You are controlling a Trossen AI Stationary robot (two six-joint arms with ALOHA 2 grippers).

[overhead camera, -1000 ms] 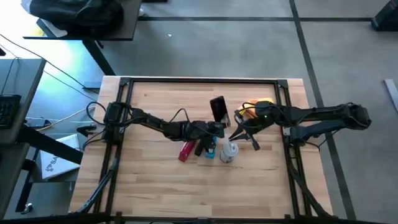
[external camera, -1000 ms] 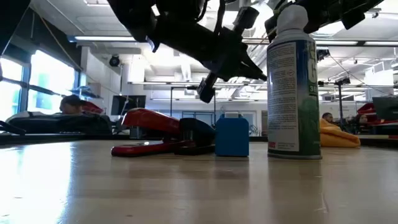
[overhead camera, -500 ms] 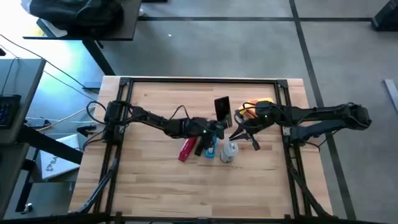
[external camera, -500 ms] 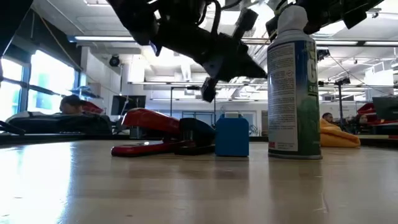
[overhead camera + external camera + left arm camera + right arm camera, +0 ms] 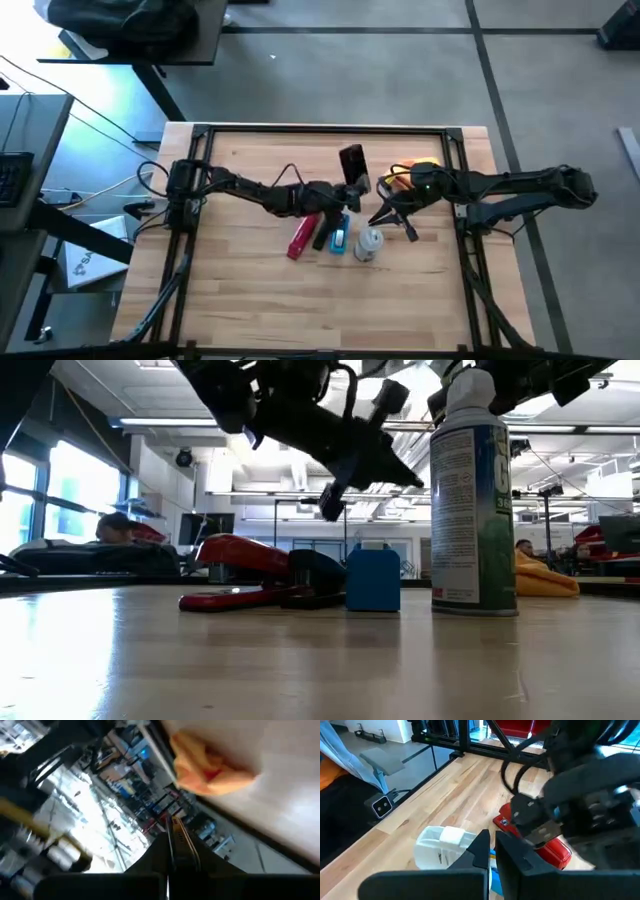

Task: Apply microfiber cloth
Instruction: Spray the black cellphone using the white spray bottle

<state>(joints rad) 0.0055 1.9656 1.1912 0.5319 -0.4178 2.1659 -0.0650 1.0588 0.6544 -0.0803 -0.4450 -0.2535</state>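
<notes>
High view: the cloth (image 5: 418, 171) lies on the table (image 5: 250, 290), beyond the spray can (image 5: 369, 243). The left hand (image 5: 352, 178) hangs behind the can, the right hand (image 5: 392, 218) beside it.

Low view: the cloth (image 5: 545, 578) sits right of the can (image 5: 472, 500).

Wrist views: both hands' fingers (image 5: 176, 844) (image 5: 492, 847) look pressed together, empty.

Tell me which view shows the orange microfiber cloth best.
The left wrist view: the microfiber cloth fills a good part of the picture, lying bunched on the table. The high view shows only a small orange patch beside the right arm; the low view shows a distant lump behind the can; the right wrist view misses it.
</notes>
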